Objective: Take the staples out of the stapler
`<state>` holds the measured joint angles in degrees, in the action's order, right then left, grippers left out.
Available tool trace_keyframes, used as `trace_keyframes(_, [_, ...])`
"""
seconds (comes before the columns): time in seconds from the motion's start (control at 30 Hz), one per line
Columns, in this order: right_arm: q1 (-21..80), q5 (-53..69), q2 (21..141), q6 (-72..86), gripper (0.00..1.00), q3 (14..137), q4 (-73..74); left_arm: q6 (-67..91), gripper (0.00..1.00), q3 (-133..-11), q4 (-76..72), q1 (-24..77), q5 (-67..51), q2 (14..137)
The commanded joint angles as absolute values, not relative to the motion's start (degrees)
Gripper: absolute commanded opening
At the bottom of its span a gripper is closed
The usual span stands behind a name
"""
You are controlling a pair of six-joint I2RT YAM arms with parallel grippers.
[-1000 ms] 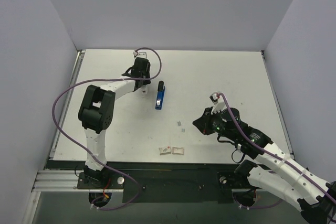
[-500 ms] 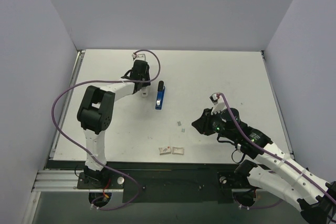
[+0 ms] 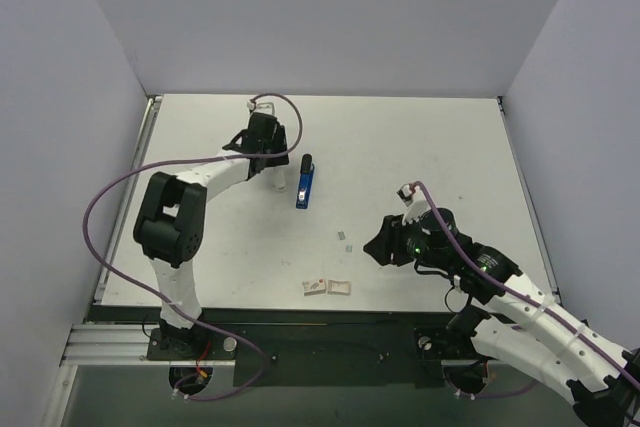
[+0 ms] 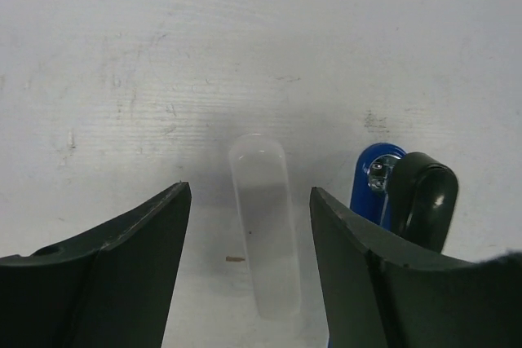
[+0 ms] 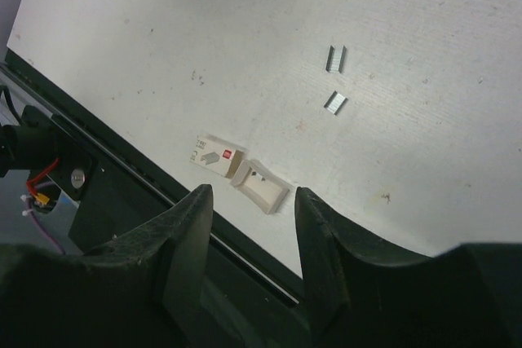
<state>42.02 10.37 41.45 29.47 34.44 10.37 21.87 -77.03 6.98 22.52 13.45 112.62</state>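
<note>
The white table point(image 3: 420, 147) shows in every view. The left gripper point(image 4: 249, 193) hovers low over it with its jaws wide apart, gripping nothing. The stapler point(image 4: 371, 178) lies just outside the finger on the right of the left wrist view. Only its rounded blue tip and glossy black end show there, and the rest is hidden behind that finger. From above it is a slim blue bar, too small to tell whether it is open. A pale plastic stick with a rounded far end lies flat between the two fingers, touching neither. The stick looks blurred and half see-through. The right gripper point(image 5: 249, 201), well apart from the stapler, is partly open and empty. Just beyond its fingertips lie two white box parts, one red-marked point(image 5: 216, 155) and one plain point(image 5: 261, 187). Farther on are two short silvery staple bits point(image 5: 335, 58).
</note>
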Motion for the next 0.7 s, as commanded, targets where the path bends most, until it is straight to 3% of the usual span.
trace_keyframes(0.0, [42.1,13.01,41.57,27.6,0.42,37.0,14.85,22.58,0.72,-78.4,9.22,22.76,15.64,102.31])
trace_keyframes(0.1, [42.27,13.71,42.1,27.42,0.42,36.22,16.34,23.46,0.8,-78.66,12.38,22.76,14.25,97.49])
trace_keyframes(0.67, [56.77,6.16,51.76,32.17,0.48,28.48,13.63,24.96,0.8,-63.73,29.08,23.2,-2.02,66.82])
